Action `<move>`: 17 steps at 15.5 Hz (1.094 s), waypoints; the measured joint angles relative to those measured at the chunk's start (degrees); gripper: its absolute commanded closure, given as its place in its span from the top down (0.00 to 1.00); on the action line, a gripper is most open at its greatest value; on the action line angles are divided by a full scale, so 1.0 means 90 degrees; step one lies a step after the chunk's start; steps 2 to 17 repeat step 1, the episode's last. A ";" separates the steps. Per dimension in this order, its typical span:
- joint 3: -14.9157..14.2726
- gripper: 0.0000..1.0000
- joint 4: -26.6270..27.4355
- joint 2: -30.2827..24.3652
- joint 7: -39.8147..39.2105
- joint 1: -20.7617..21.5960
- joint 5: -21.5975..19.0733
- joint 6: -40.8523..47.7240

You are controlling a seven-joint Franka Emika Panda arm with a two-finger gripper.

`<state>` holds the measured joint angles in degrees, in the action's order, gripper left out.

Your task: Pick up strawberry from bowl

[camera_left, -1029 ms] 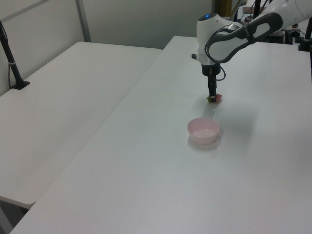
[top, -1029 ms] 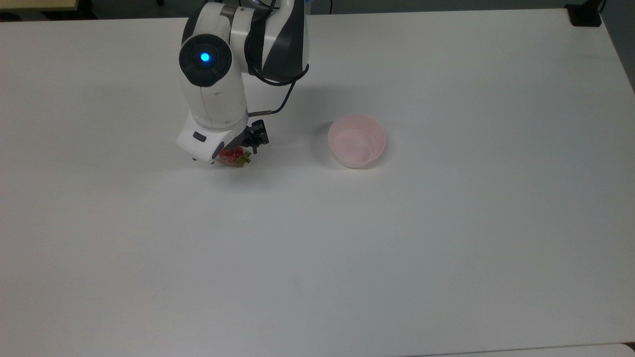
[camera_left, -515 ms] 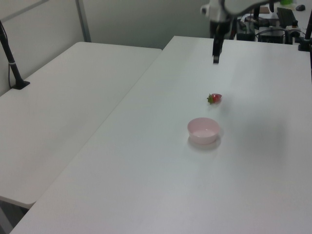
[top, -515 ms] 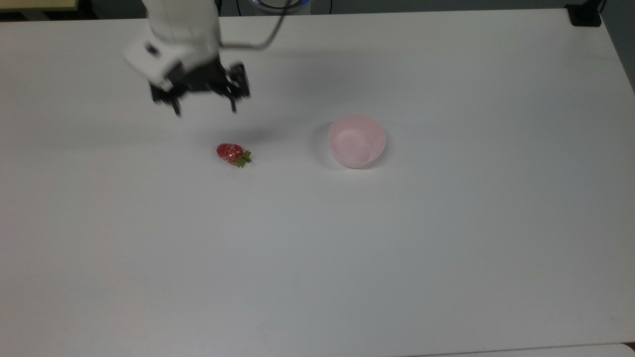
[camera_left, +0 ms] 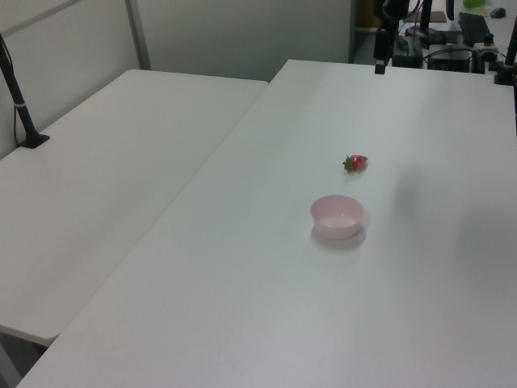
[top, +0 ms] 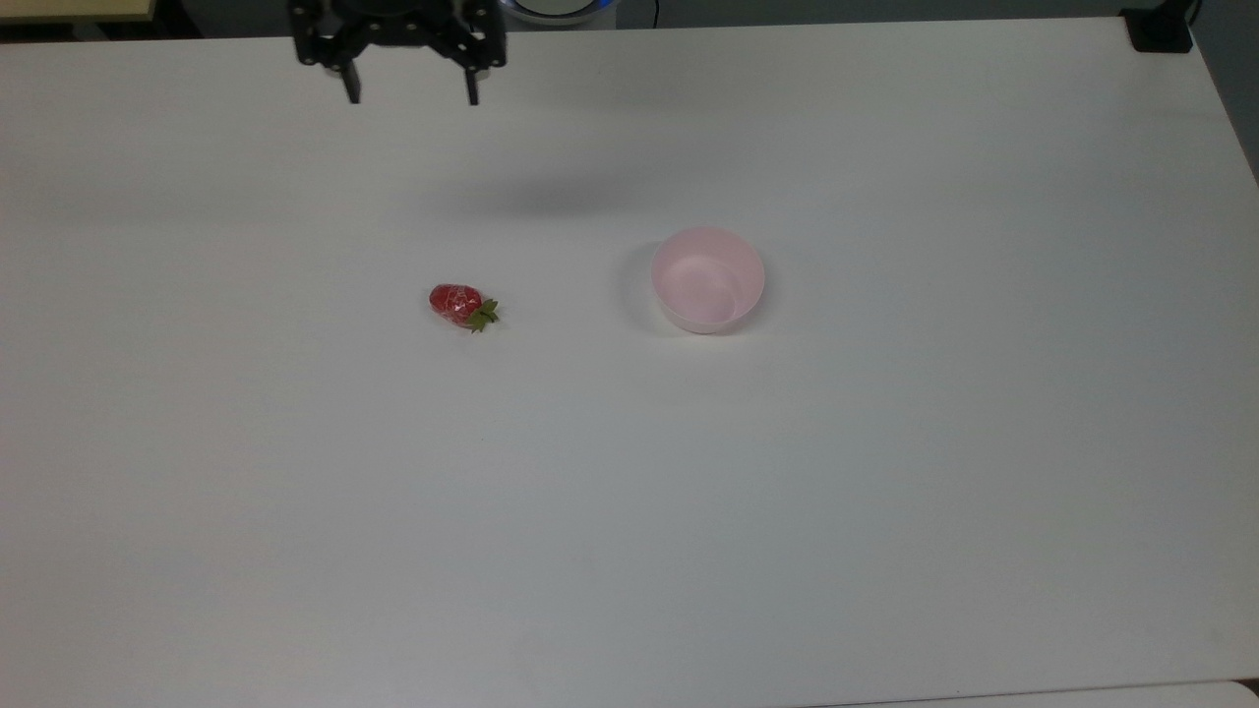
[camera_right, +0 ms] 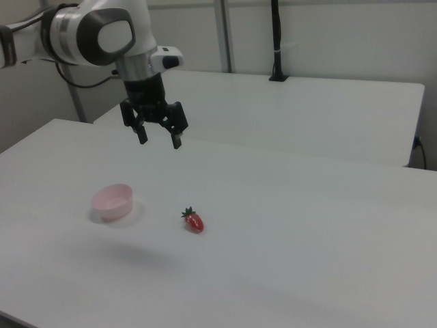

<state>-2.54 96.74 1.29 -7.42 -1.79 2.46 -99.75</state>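
- Up at the top view's left, your gripper (top: 411, 96) hangs high over the table (top: 885, 492) with both fingers spread wide, holding nothing.
- Next over, the strawberry (top: 460, 306) lies on its side on the bare table. Its long axis runs roughly left-right in the top view, with the red tip pointing left and the green leafy cap right.
- Further right sits the pink bowl (top: 707, 280), upright and well apart from the strawberry.
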 measured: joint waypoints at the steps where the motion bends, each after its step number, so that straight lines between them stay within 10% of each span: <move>1: 0.0063 1.00 0.0003 -0.0007 0.0015 -0.0018 0.0000 0.0013; 17: 0.0063 1.00 0.0003 -0.0007 0.0015 -0.0018 0.0000 0.0013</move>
